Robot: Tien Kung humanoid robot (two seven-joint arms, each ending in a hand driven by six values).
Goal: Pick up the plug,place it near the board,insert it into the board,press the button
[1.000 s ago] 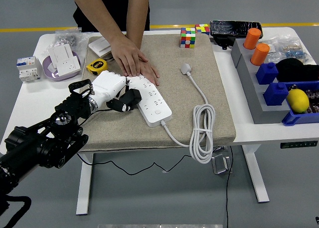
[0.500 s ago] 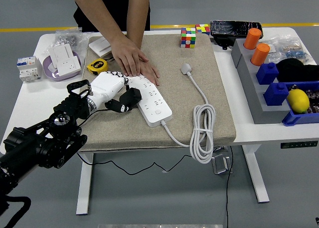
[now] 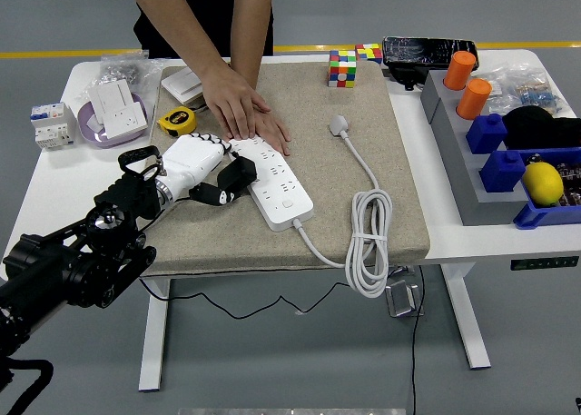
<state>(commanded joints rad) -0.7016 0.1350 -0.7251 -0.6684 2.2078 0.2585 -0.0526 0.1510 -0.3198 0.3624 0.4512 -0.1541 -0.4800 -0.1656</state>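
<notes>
1. White plug (image 3: 339, 123) lay untouched on the mat at 12 o'clock, so insertion was not done.
2. Left hand (image 3: 207, 168), fingers curled, holding nothing, touched the board (image 3: 275, 182).
3. Person's hand (image 3: 243, 109) steadied it.

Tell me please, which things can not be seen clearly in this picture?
- Head view: the black plug prongs; the left hand covers them.
- The power strip far end lies under the person's hand.
- The strip's button is too small to tell its state.
- The right arm is outside the frame.
</notes>
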